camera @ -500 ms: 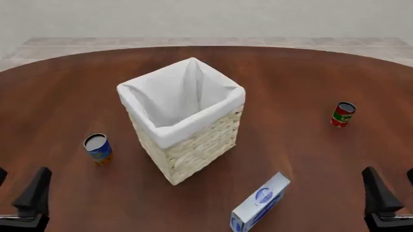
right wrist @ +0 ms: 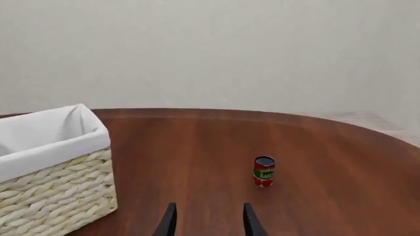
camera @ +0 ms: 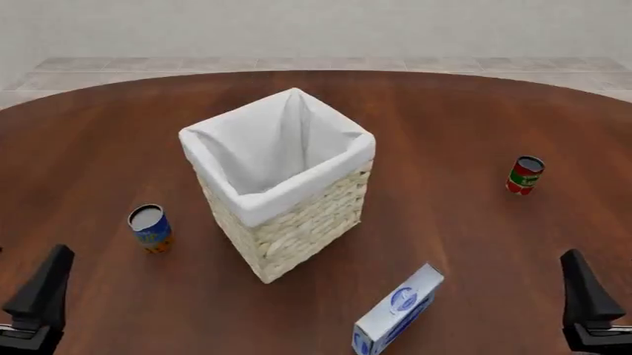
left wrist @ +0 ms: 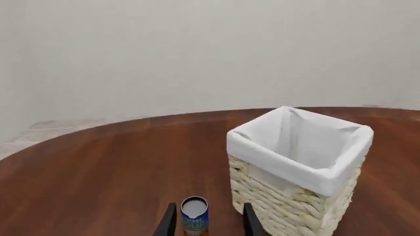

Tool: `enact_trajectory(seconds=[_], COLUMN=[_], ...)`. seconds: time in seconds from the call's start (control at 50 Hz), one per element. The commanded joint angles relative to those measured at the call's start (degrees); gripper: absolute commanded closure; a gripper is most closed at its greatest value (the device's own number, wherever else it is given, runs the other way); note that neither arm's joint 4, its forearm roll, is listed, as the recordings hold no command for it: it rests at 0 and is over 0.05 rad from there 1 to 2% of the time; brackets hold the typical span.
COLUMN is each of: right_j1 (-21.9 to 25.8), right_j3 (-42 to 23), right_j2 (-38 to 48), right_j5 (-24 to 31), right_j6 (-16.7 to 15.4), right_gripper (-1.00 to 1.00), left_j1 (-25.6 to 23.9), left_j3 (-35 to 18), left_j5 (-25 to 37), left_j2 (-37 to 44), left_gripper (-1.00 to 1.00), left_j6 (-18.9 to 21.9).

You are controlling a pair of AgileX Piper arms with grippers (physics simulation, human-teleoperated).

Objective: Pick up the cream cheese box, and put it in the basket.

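The cream cheese box [camera: 399,310], a pale carton with blue edges and a round blue logo, lies on the table near its front edge, right of the basket. It shows in neither wrist view. The tall wicker basket [camera: 306,225] with its white liner stands at the table's middle; its inside shows only the liner. My left gripper [left wrist: 208,209] is open, at the front left, well away from the box. One left finger [camera: 44,285] shows in the front view. My right gripper [right wrist: 207,209] is open too, at the front right, with one finger [camera: 582,292] showing right of the box.
A blue can [camera: 150,227] stands left of the basket, and in the left wrist view the blue can [left wrist: 194,214] appears between the fingers, further out. A red can [camera: 525,174] stands at the right, ahead of the right gripper.
Both grippers have shifted a little toward the picture's sides, and each outer finger has left the front view. The box, basket and cans have not moved.
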Motion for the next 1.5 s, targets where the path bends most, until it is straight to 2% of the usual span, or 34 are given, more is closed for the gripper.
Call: enact_trajectory(seconds=[0.02, 0.08, 0.12, 0.24, 0.26, 0.32, 0.34, 0.36, 0.38, 0.46, 0.5, 0.52, 0.6, 0.62, 0.68, 0.74, 0.76, 0.8, 0.86, 0.92, 0.98, 1.22, 1.28, 1.32, 1.36, 1.5], right_j1=[0.28, 0.54, 0.63, 0.57, 0.61, 0.75, 0.78, 0.84, 0.84, 0.78, 0.58, 0.54, 0.74, 0.72, 0.59, 0.5, 0.43, 0.42, 0.47, 0.65, 0.6, 0.23, 0.07, -1.19, -1.17, -0.55], right_j3=[0.01, 0.0, 0.0, 0.0, 0.0, -0.01, -0.01, -0.01, -0.01, -0.01, -0.01, -0.01, -0.01, -0.01, 0.0, 0.0, 0.01, 0.01, 0.0, 0.0, 0.0, 0.01, 0.01, 0.09, 0.1, 0.11], right_j2=[-0.01, -0.01, -0.01, -0.01, -0.01, -0.01, -0.01, -0.01, -0.01, -0.01, -0.01, -0.01, -0.01, -0.01, -0.01, -0.01, -0.01, -0.01, -0.01, -0.01, -0.01, -0.01, -0.01, -0.01, -0.01, -0.01], right_j5=[-0.96, -0.74, -0.67, -0.52, -0.49, -0.27, -0.27, -0.25, -0.25, -0.25, -0.33, -0.23, -0.2, -0.29, -0.51, -0.59, -0.75, -0.79, -0.55, -0.64, -0.71, -0.83, -0.98, -3.77, -4.67, -4.92], right_j6=[-1.39, -1.66, -1.73, -1.78, -1.86, -2.05, -2.07, -2.12, -2.12, -2.17, -1.85, -1.85, -2.0, -2.19, -2.08, -1.96, -1.91, -1.9, -2.17, -2.23, -1.92, -0.97, -0.73, 0.9, -0.39, -0.71], right_gripper=[-1.0, -1.0, -1.0, -1.0, -1.0, -1.0, -1.0, -1.0, -1.0, -1.0, -1.0, -1.0, -1.0, -1.0, -1.0, -1.0, -1.0, -1.0, -1.0, -1.0, -1.0, -1.0, -1.0, -1.0, -1.0, -1.0], left_j1=[-6.27, -7.09, -8.37, -11.25, -11.72, -17.52, -17.53, -18.67, -18.67, -22.01, -23.87, -25.57, -27.04, -28.46, -32.25, -34.08, -35.88, -37.22, -37.08, -41.48, -42.02, -47.08, -49.23, -50.46, -51.56, -53.91], left_j3=[-14.7, -20.81, -25.28, -32.24, -32.53, -32.53, -32.53, -32.82, -32.83, -30.84, -30.02, -29.32, -28.24, -27.94, -27.25, -26.78, -26.22, -25.75, -26.03, -26.32, -26.25, -31.16, -32.17, -32.35, -32.41, -33.47], left_j5=[10.09, 16.6, 20.52, 28.73, 29.64, 32.03, 32.03, 32.07, 32.04, 29.41, 27.77, 26.01, 23.74, 22.82, 20.48, 19.15, 17.37, 16.05, 14.52, 10.93, 9.65, 6.29, 5.21, 3.86, 2.61, 0.72], left_j2=[-0.05, -0.05, -0.05, -0.04, -0.03, 0.19, 0.19, 1.83, 1.87, 4.77, 7.11, 9.05, 11.42, 13.56, 16.35, 18.55, 20.24, 21.59, 22.25, 28.48, 30.55, 41.6, 45.78, 48.96, 51.18, 55.72], left_gripper=[-1.0, -1.0, -1.0, -1.0, -1.0, -1.0, -1.0, -1.0, -1.0, -1.0, -1.0, -1.0, -1.0, -1.0, -1.0, -1.0, -1.0, -1.0, -1.0, -1.0, -1.0, -1.0, -1.0, -1.0, -1.0, -1.0], left_j6=[4.06, 1.23, 1.87, -1.14, -1.36, 1.77, 1.77, -1.16, -1.16, 1.85, 0.34, 0.28, 1.05, -0.6, 1.94, 1.94, 4.16, 5.43, 5.88, 6.17, 7.33, 6.21, 4.74, 3.72, 3.51, 3.6])
